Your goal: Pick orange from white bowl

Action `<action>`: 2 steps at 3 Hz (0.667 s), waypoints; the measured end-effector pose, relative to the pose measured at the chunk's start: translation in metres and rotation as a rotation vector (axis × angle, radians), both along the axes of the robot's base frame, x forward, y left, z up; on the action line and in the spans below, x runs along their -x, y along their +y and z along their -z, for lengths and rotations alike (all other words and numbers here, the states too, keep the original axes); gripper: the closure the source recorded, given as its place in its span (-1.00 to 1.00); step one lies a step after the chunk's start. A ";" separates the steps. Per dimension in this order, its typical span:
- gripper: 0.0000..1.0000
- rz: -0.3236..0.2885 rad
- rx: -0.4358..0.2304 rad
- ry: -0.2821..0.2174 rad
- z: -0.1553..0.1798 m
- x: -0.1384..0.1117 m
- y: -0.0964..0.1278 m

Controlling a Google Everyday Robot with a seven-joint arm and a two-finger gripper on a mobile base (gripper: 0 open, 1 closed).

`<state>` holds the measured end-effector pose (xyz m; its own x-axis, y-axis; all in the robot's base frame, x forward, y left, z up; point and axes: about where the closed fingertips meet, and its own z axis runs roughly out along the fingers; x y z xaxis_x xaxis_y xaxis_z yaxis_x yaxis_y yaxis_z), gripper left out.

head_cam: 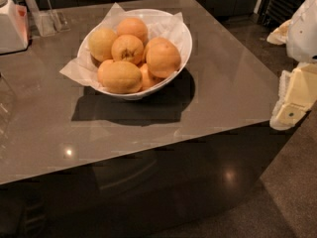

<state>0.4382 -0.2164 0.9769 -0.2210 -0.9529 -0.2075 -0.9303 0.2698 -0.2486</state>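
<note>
The white bowl point(184, 37), lined with crinkled white paper, stands on the back middle of a brown table point(223, 93). It holds several fruits. The orange point(162, 59) is the large, round, deep orange one on the bowl's right side, lying on top and uncovered. A smaller orange with a dark stem dimple point(127, 48) sits to its left, and a yellower oval fruit point(120, 77) lies at the front. My gripper point(293, 99) shows as a cream and white part at the right edge of the view, beyond the table's right edge, well apart from the bowl and lower right of it.
A white appliance point(12, 28) and a clear holder point(48, 20) stand at the table's back left corner. The table's front edge runs across the lower view, with dark floor below and to the right. Dark cabinets lie behind.
</note>
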 end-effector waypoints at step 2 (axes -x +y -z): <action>-1.00 -0.002 -0.038 -0.016 -0.003 -0.011 0.007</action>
<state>0.4493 -0.2097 0.9802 -0.2153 -0.9448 -0.2469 -0.9269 0.2773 -0.2530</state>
